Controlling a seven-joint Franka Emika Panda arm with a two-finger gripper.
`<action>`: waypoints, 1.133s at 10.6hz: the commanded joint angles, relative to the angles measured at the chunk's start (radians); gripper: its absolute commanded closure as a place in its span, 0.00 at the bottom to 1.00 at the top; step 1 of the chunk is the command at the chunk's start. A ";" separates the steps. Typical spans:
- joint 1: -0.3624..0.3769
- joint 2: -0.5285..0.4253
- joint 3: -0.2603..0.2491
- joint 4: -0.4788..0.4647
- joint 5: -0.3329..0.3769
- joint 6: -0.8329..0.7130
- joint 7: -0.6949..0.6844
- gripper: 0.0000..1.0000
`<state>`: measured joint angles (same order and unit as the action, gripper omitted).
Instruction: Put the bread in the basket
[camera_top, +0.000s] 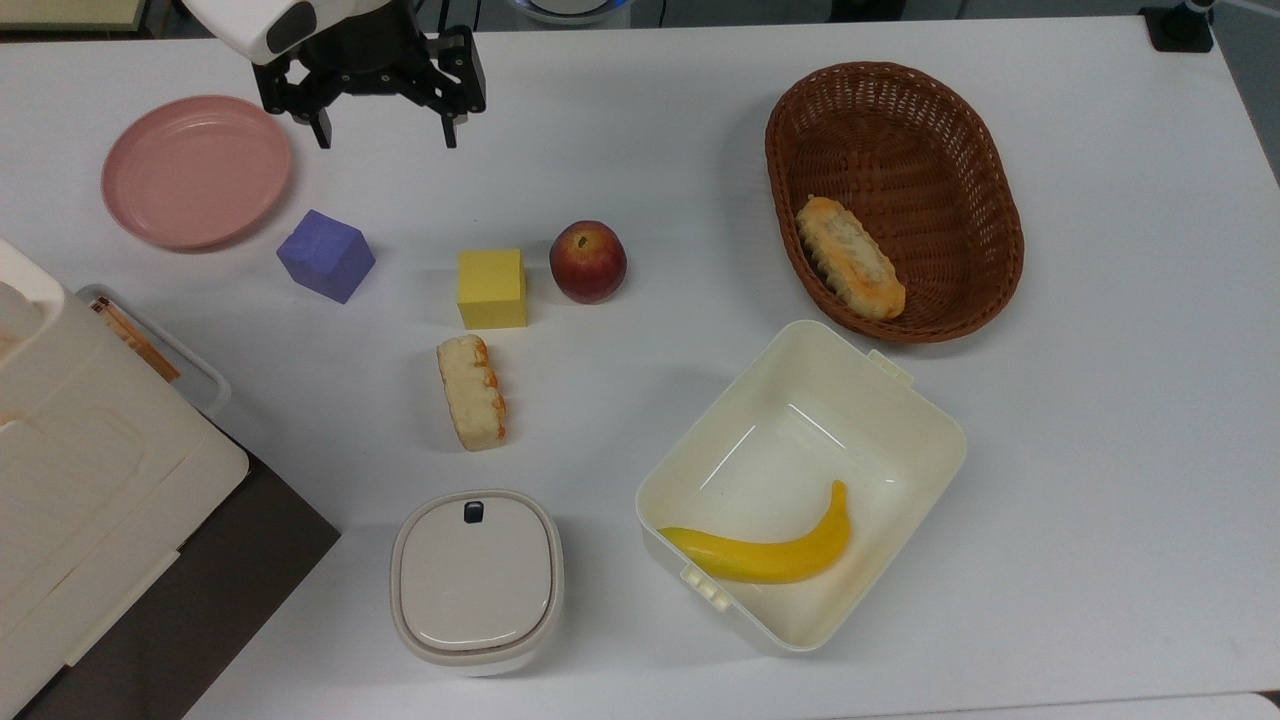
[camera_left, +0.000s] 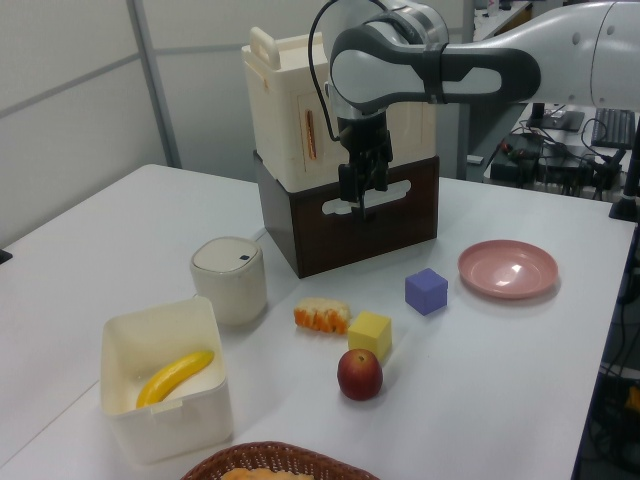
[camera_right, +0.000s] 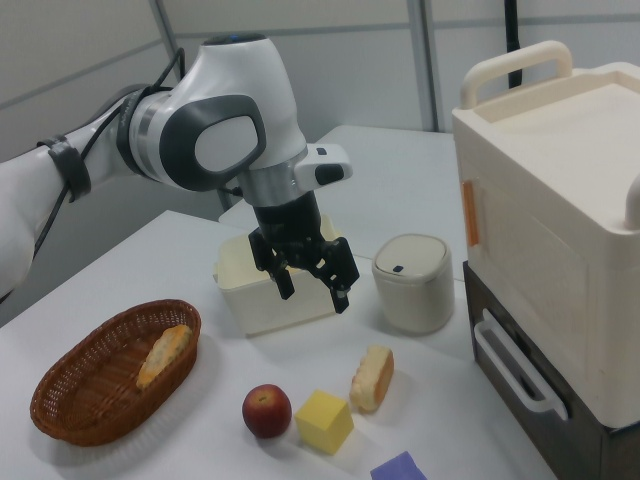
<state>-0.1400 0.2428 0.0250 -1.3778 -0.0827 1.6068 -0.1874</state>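
I have the pincer (camera_top: 385, 135) hanging above the table (camera_top: 660, 140) with its two fingers spread wide and nothing between them. Far to the top view's right of it sits the basket (camera_top: 985, 175), and a longer oval roll (camera_top: 850, 257) lies inside against the near wall. Well below the pincer in the top view and to the right stands an open cream box (camera_top: 905, 410) holding a yellow banana (camera_top: 765, 555). Lower again, almost straight under the pincer in the top view, is a small cream tub (camera_top: 476, 580) with its lid on, so I cannot see what is inside. The bread (camera_top: 470, 391) lies on the bare table below the pincer in the top view, well apart from it, just under a yellow cube (camera_top: 491, 288). A pink plate (camera_top: 195, 170) lies just to the top view's left of the pincer. In the left view the basket (camera_left: 275, 460) is cut off by the bottom edge.
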 joint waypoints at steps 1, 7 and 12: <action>0.007 -0.022 -0.005 -0.027 0.015 0.008 -0.020 0.00; 0.010 0.002 0.000 -0.044 0.018 0.015 -0.018 0.00; 0.014 0.088 -0.002 -0.047 0.012 0.068 -0.006 0.00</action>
<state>-0.1343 0.3285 0.0311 -1.4063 -0.0813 1.6070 -0.1879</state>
